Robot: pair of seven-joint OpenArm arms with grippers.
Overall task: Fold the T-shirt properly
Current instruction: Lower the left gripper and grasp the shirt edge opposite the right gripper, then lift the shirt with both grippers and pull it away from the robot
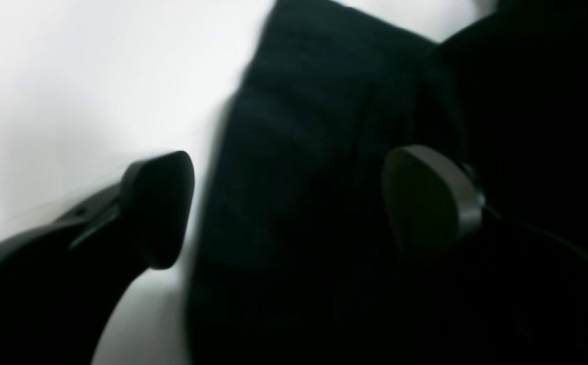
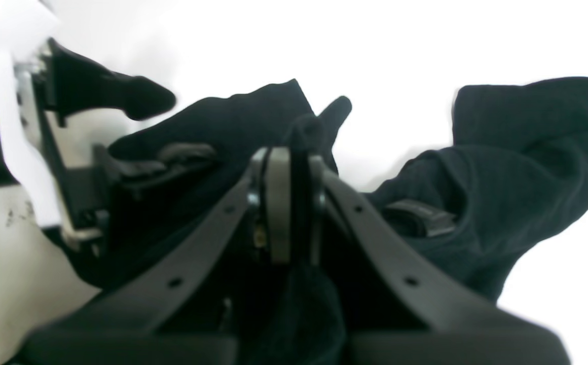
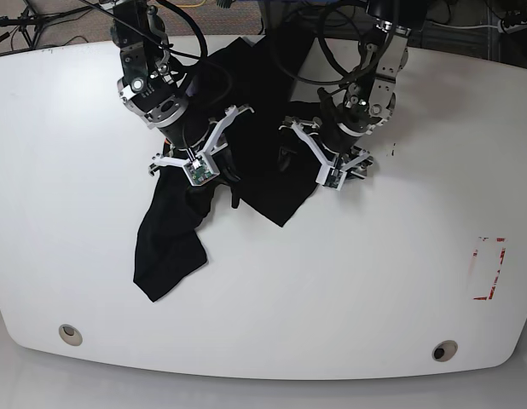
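Note:
The black T-shirt lies crumpled on the white table between my two arms, and one part trails toward the front left. My right gripper is shut on a bunched fold of the T-shirt; in the base view this gripper sits at the cloth's left side. My left gripper is open, its dark fingers standing apart over a band of the T-shirt. In the base view it is at the cloth's right edge.
A red-outlined mark is on the table at the right. Two round holes sit near the front edge. Black cables run behind the arms at the back edge.

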